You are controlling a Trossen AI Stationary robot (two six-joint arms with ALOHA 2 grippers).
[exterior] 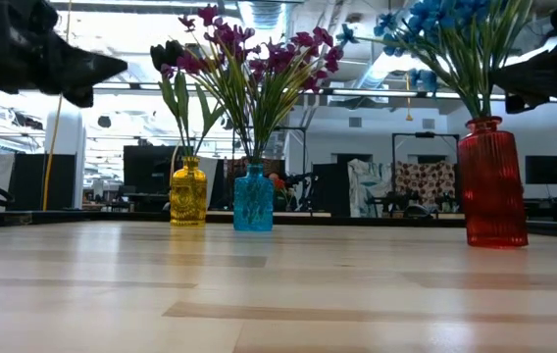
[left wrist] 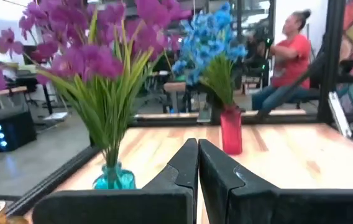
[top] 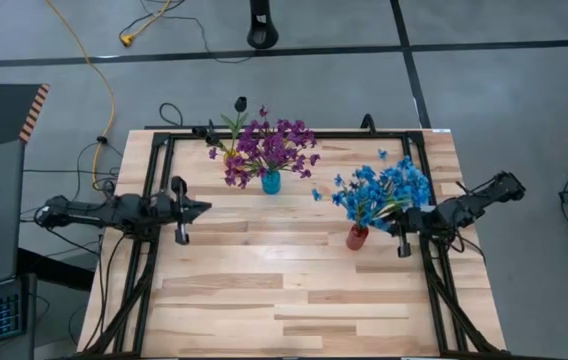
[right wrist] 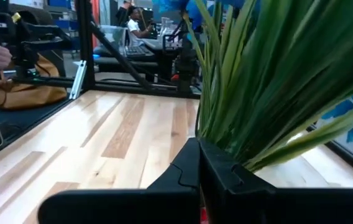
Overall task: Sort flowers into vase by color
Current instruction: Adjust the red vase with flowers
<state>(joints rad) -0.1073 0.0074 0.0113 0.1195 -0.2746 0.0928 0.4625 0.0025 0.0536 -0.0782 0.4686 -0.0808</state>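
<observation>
From above we see even, diffuse illumination on the pale wooden plank tabletop (top: 294,290) — shadows under the arms are faint and soft-edged. At table height the room behind is strongly backlit: bright ceiling lights wash out the upper background, and the dark arm silhouettes lose detail. The near tabletop blurs towards the lens. In the left wrist view the purple artificial blossoms (left wrist: 96,46) are soft and out of focus; in the right wrist view the long green stems (right wrist: 270,87) blur heavily — too close.

Pale smooth wood-plank table (top: 294,290), glossy ribbed red glass-like vase (exterior: 492,186), glossy translucent blue vase (exterior: 253,201), matt black claw (left wrist: 196,163)
</observation>
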